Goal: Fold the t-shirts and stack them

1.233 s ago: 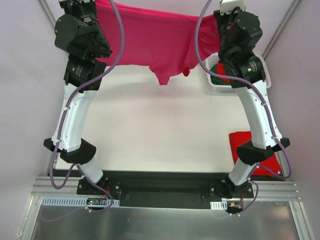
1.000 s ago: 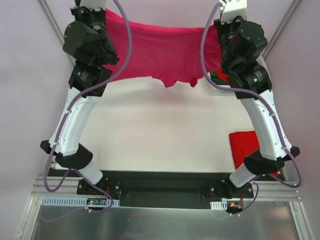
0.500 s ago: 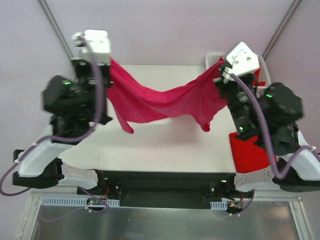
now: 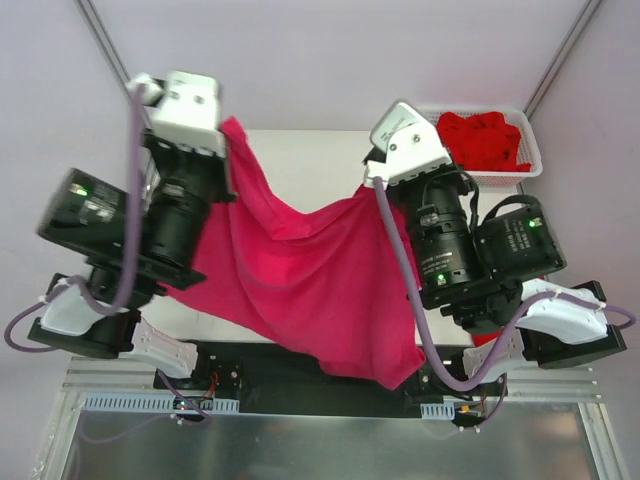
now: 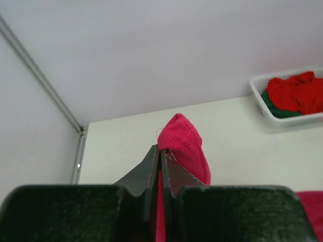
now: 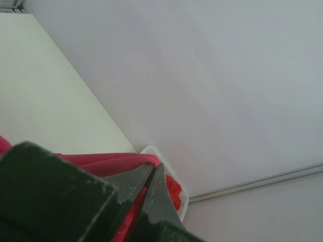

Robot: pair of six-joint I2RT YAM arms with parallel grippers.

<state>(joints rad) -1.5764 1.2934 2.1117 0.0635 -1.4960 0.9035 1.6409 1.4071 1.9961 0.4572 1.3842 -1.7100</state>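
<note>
Magenta t-shirt (image 4: 300, 290) in both clamped jaws, slack between.

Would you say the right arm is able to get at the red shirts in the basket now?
Probably not yet: the right hand is shut on the pink shirt, which the left hand also holds. The basket beside it lies uncovered.

No readable text, label, brand or number shows anywhere.

The t-shirt (image 4: 300, 280) hangs between left hand (image 5: 160, 151) and right hand (image 6: 154, 169) above the table (image 4: 300, 165), basket (image 5: 295, 121) (shirts (image 4: 485, 140) inside) far right.
</note>
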